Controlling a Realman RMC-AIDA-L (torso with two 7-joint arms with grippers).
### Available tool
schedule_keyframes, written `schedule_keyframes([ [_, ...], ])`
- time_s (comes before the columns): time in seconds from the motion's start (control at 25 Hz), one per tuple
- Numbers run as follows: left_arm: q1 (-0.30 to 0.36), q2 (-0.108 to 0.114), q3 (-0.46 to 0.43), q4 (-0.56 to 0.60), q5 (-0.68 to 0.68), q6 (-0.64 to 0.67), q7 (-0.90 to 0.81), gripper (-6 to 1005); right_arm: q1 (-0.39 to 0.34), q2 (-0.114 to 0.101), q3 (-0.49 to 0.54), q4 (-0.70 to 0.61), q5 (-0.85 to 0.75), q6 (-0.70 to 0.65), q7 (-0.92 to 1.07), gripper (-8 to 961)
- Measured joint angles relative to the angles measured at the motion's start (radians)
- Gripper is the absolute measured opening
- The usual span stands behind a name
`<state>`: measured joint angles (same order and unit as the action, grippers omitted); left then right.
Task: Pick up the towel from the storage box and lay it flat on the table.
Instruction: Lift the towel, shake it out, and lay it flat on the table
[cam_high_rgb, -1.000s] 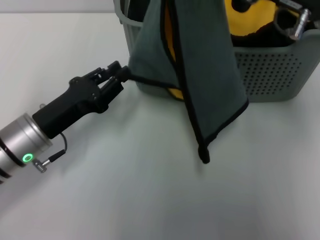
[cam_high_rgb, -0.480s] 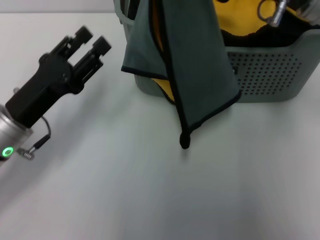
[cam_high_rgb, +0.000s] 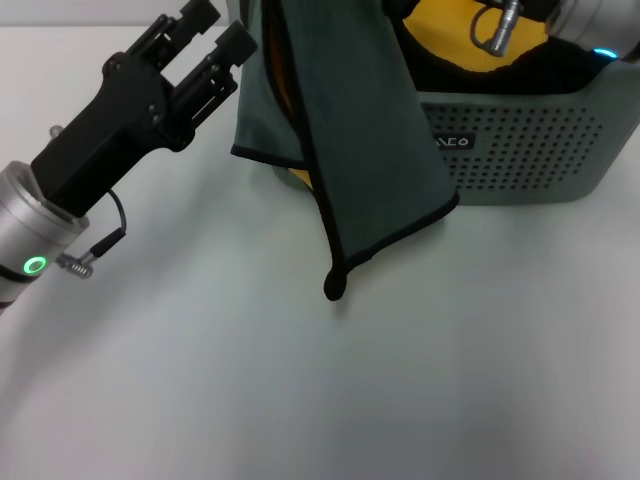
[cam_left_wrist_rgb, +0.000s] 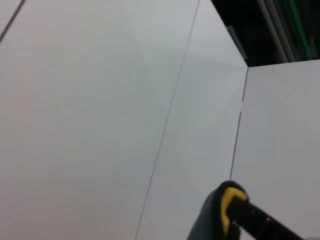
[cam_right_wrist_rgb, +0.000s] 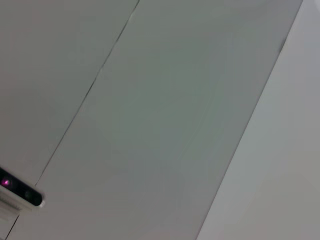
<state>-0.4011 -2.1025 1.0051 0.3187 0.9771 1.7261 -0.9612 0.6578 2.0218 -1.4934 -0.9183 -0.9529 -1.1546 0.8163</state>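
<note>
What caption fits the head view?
Towel hangs over the storage box, tip above table; open left gripper beside it.

One towel (cam_high_rgb: 365, 130) hangs in view, grey-green with a black edge. There is one storage box (cam_high_rgb: 530, 140) and one table (cam_high_rgb: 300, 380). One gripper shows, the left gripper (cam_high_rgb: 215, 30). Yellow cloth (cam_high_rgb: 450, 35) fills the box; its count cannot be told.

Head cam: high, looks fwd/down, close on table (cam_high_rgb: 300, 400) w/ storage box (cam_high_rgb: 530, 150) at far edge | L wrist cam: aims up at pale panels, towel (cam_left_wrist_rgb: 220, 210) corner in frame, shared w/ head view | R wrist cam: aims up at pale panels, no overlap.
</note>
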Motion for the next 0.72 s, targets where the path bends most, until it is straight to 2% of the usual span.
schedule_keyframes([
  [0.28,-0.027,-0.001,0.001,-0.01,0.0,-0.013,0.012,635,0.022,0.001,-0.031,0.004,0.0,0.029,-0.003,24],
  [0.72,-0.023,0.001,-0.006,-0.026,-0.012,-0.115,0.059,635,0.018,0.001,-0.042,-0.017,0.0,0.021,-0.004,27],
])
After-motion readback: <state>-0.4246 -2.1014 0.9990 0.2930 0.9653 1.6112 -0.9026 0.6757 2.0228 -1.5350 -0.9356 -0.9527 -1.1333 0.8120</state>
